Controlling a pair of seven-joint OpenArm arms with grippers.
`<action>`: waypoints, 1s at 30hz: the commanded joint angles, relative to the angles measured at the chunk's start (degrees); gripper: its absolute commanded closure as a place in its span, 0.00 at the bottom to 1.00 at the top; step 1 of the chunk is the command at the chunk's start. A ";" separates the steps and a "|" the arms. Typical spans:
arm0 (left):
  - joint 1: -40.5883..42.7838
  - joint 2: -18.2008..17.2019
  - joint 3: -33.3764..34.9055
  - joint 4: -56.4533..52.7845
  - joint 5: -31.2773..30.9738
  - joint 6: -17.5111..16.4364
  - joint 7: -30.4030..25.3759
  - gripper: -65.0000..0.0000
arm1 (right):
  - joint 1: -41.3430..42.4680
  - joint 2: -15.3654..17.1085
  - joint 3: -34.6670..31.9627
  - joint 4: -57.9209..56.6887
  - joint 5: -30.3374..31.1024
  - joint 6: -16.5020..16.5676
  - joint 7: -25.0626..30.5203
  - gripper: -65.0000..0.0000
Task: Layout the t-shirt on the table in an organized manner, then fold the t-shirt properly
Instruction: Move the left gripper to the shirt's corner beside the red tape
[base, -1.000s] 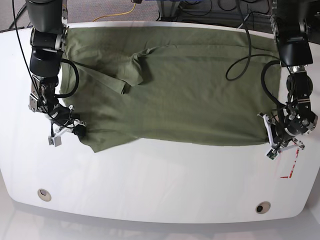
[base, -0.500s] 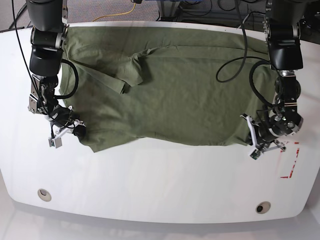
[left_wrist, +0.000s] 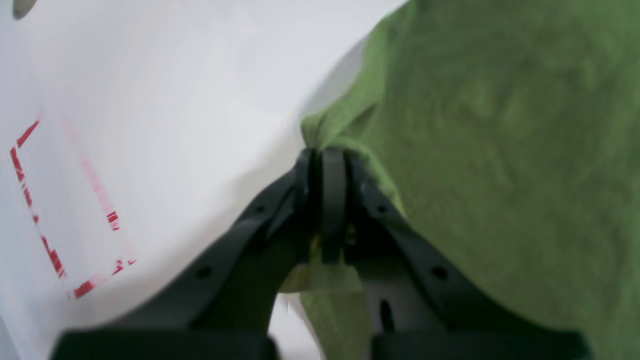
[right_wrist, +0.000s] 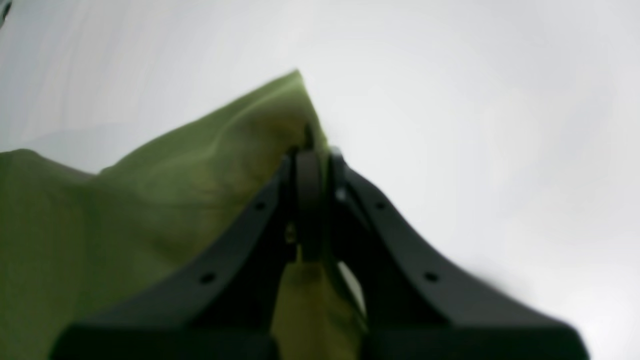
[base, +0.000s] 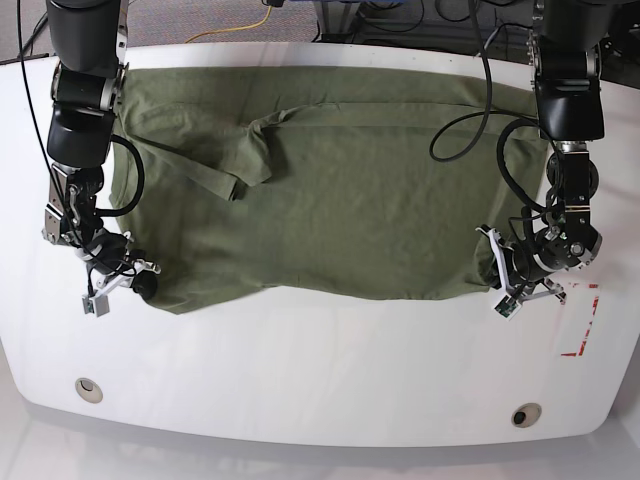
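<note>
White glossy surface (left_wrist: 150, 75) fills the left wrist view, red dashed rectangle mark (left_wrist: 30, 200) at its left. My left pincer (left_wrist: 325, 165) is pressed together on a bunched hem corner of the plain olive-green cotton t-shirt (left_wrist: 500, 150). No brand or writing readable.

Right wrist view: bare white surface behind, my right pincer (right_wrist: 310, 160) clamped on a peaked corner of the same cloth, which trails off left. Blurry, no label visible.

Base view: t-shirt spread wide across the far half of the surface, one sleeve folded over near upper left. Compared with a second ago, my left pincer (base: 520, 285) has dragged its corner inward, away from the red mark, and my right pincer (base: 112, 285) has pulled its corner outward. I judge I'm shifting and tensioning the near hem, layout not finished, folding not begun.
</note>
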 joint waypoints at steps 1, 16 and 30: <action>-1.67 -1.55 -0.32 1.18 -0.48 0.38 -1.28 1.00 | 1.70 1.76 0.28 1.34 0.72 0.44 -0.53 1.00; -1.15 -2.69 -0.50 5.93 -0.48 0.38 -1.28 1.00 | -3.84 1.67 0.72 16.99 0.72 0.35 -9.15 1.00; 2.02 -2.95 -0.50 12.61 -0.48 0.38 -1.28 1.00 | -7.88 1.85 0.72 24.55 0.81 0.26 -10.99 1.00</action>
